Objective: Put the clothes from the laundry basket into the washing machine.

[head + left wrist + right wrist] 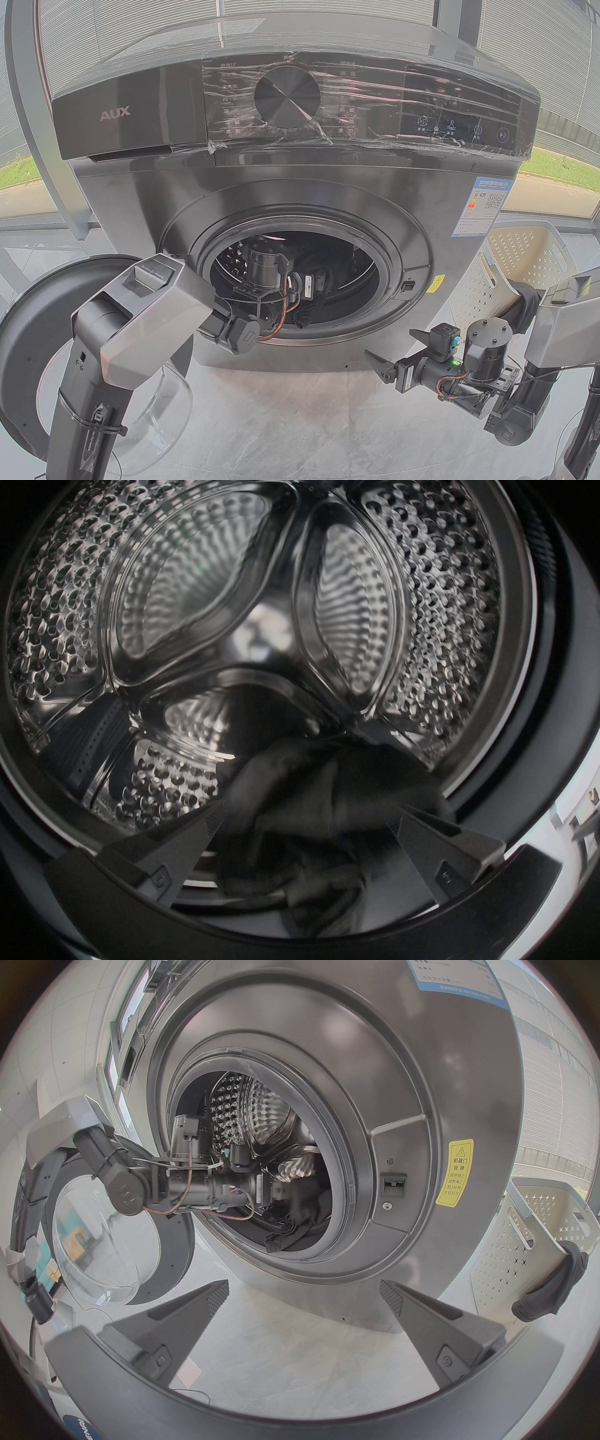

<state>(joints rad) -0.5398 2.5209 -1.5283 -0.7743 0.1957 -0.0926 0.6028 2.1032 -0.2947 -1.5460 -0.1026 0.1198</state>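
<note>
Your left gripper (306, 811) is inside the drum (437, 605), fingers apart, with the dark clothes (294, 861) lying just under and ahead of it; pull back slowly so nothing snags. Your right gripper (303, 1285), fingers apart too, is near the basket (531, 1229), where one dark cloth (553, 1285) hangs on the rim.

The left arm (144, 312) is blocking the left half of the washing machine (156, 200) mouth, its left gripper (306, 811) spread wide just above the dark clothes (325, 780), which are heaping on the drum (437, 605) floor and spilling over the lip. Above the heap the drum is gaping free. The door (31, 350) is hanging wide open on the left. The right gripper (397, 350) is hovering, jaws apart, over bare floor (300, 419) out front. The laundry basket (531, 256) is crowding the machine's right side.
</note>
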